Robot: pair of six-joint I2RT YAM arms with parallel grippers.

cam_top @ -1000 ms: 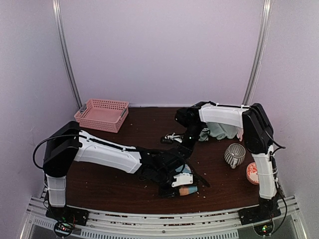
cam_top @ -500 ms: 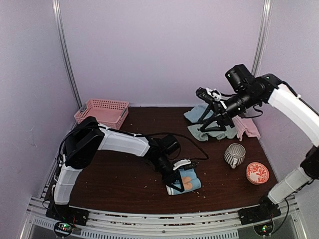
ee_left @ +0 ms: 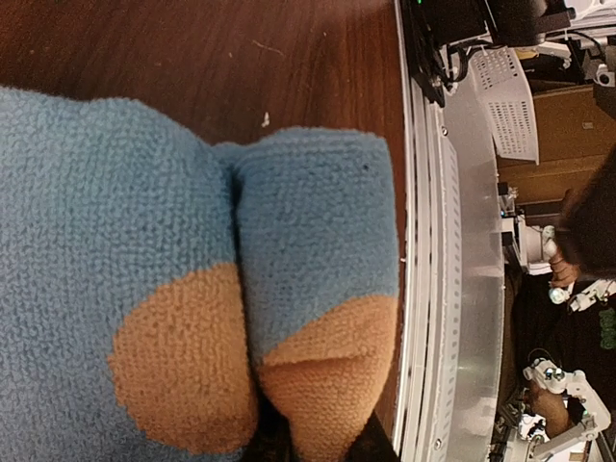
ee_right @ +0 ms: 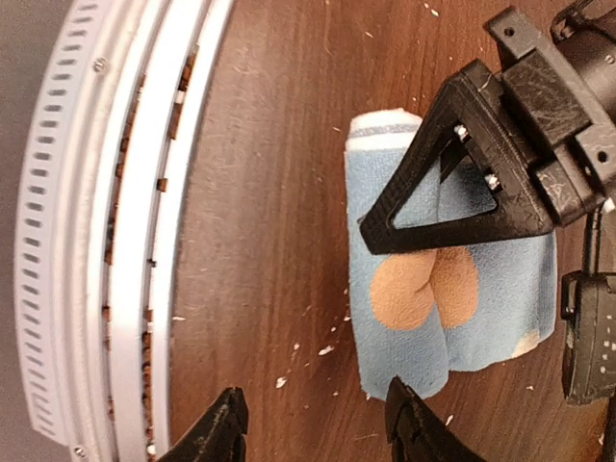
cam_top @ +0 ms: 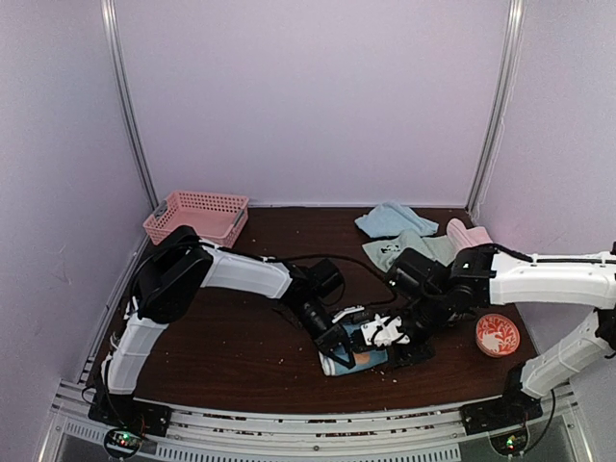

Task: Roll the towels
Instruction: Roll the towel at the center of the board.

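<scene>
Spotted towel, pinched in left tool — right tool beside

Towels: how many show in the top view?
4. Spotted blue towel at the front middle; plain blue towel, green towel and pink towel bunched at the back right. The right arm may hide another.

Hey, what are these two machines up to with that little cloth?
The two robot arms are working on rolling towels. The left hand pinches the spotted blue towel, which lies folded near the front edge of the table. The right hand is low beside it, open and holding nothing. A light blue towel, a sage green towel and a pink towel lie at the back right, untouched.
</scene>
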